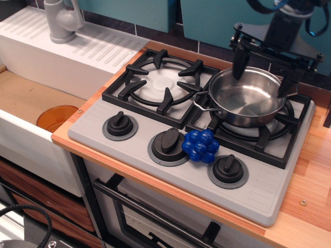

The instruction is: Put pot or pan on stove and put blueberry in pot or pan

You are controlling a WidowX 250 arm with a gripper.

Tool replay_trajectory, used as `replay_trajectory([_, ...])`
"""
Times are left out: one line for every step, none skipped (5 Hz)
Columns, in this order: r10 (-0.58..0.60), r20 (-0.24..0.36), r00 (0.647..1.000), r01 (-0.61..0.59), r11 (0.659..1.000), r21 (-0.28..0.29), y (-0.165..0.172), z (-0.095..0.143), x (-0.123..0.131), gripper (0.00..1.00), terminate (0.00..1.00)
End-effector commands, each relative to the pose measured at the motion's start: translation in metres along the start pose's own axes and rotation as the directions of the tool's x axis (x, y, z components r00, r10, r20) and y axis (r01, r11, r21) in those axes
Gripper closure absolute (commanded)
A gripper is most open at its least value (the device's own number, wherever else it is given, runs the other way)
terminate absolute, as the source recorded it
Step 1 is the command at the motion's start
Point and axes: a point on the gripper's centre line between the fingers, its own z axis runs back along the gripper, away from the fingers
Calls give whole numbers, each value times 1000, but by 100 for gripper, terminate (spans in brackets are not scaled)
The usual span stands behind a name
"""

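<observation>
my gripper [262, 70] hangs spread wide above the pot [246, 96]; the blueberry [200, 145] lies at its 7 o'clock.

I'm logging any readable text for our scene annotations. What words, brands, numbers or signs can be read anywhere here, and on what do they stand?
None can be read in this view.
stove: no brand or lettering shows on the grey panel.
knobs: plain black, no markings legible.
pot: bare shiny steel, no stamp visible.
blueberry: no label.
gripper: black, no text legible.
</observation>
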Motion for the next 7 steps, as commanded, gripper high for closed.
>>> replay_trajectory([16,88,996,-14,999,-33,3,32,12,0,0])
replay_trajectory([16,88,996,-14,999,-33,3,32,12,0,0])
replay_trajectory([16,88,996,-14,999,-33,3,32,12,0,0])
replay_trajectory([53,126,991,-52,999,-12,8,39,-10,0,0])
replay_trajectory([68,152,986,-71,997,17,9,45,-29,0,0])
replay_trajectory([68,173,983,-73,997,22,11,43,-41,0,0])
replay_trajectory([67,219,973,-65,998,-19,15,28,-53,0,0])
